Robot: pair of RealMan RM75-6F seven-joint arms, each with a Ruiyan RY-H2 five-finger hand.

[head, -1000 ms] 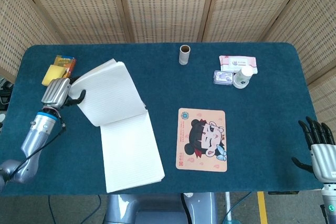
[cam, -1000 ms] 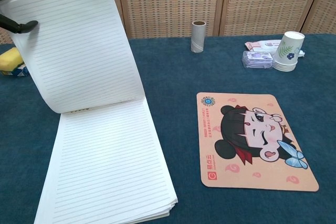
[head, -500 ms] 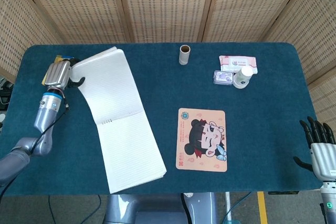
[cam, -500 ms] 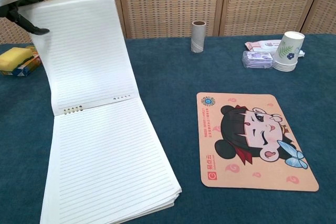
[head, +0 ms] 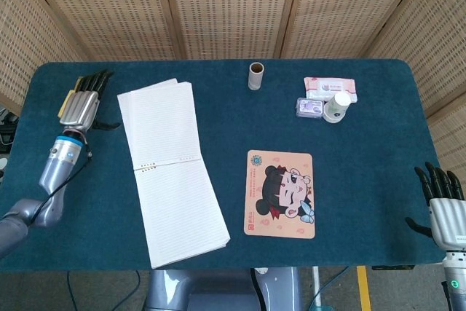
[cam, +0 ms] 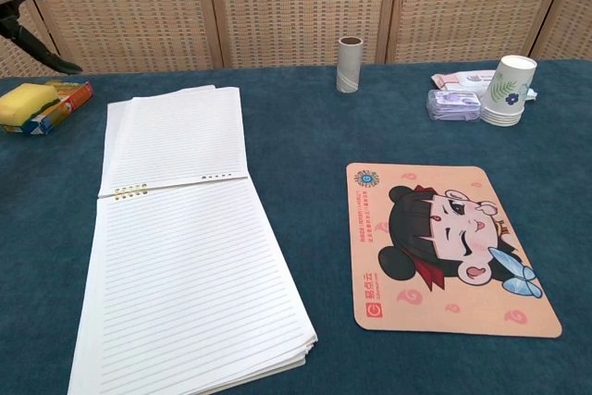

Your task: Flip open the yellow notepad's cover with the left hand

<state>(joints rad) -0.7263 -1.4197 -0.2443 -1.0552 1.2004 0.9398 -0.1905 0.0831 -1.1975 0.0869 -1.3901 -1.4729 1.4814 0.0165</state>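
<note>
The notepad (head: 171, 172) (cam: 180, 238) lies wide open and flat on the blue table (head: 364, 143), showing only white lined pages; its flipped-over part rests on the far side of the ring binding (cam: 129, 191). No yellow cover shows. My left hand (head: 82, 103) (cam: 28, 2) hovers with fingers spread just left of the notepad's far end, holding nothing and apart from the pages. My right hand (head: 440, 205) hangs off the table's near right corner, fingers spread and empty, seen in the head view only.
A yellow sponge and colourful box (cam: 42, 104) lie under the left hand. A cardboard tube (head: 255, 76) stands at the back centre. Wipes pack (head: 331, 87), small packet (head: 309, 107) and paper cups (cam: 509, 90) sit back right. A cartoon mat (head: 282, 194) lies right of the notepad.
The lifted pages have gone from standing upright to lying flat on the far side. My left hand has let go of them, opened and moved forward. The right hand has stayed put.
</note>
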